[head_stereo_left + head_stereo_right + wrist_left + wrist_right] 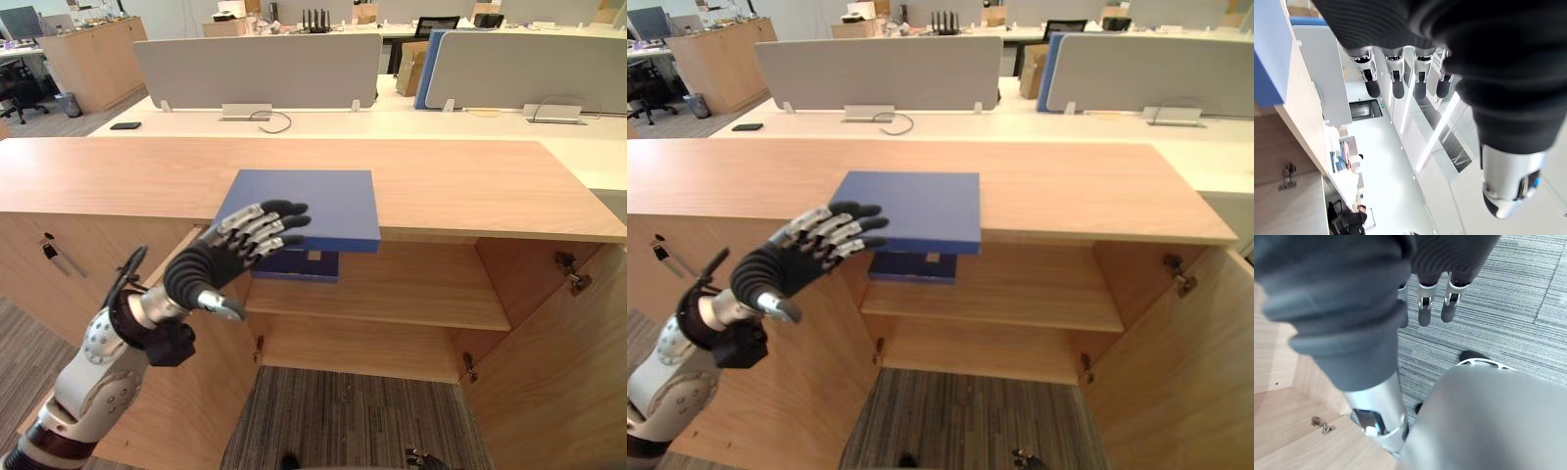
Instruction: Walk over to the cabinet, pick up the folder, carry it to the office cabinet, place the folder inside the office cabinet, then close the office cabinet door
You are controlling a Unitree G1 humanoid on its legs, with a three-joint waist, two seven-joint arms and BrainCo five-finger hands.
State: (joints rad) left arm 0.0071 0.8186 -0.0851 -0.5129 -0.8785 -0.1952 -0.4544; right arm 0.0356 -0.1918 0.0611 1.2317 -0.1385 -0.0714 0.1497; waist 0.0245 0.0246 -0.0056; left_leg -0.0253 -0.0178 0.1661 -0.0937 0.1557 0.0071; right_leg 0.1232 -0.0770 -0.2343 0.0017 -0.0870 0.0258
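my left hand (230, 257) by the blue folder (313, 201)
fingers spread, empty; it overhangs the cabinet top (470, 186), offering a grip; right hand (1424, 316) slack.

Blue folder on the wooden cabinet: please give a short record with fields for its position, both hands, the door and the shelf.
folder: flat blue folder lies on the light wooden cabinet top, its front edge overhanging
left hand: left hand open, fingers straight at the folder's near left corner; contact unclear
right hand: right hand open, pointing at the grey striped carpet
door: wooden right door open
shelf: dark blue item on the upper shelf
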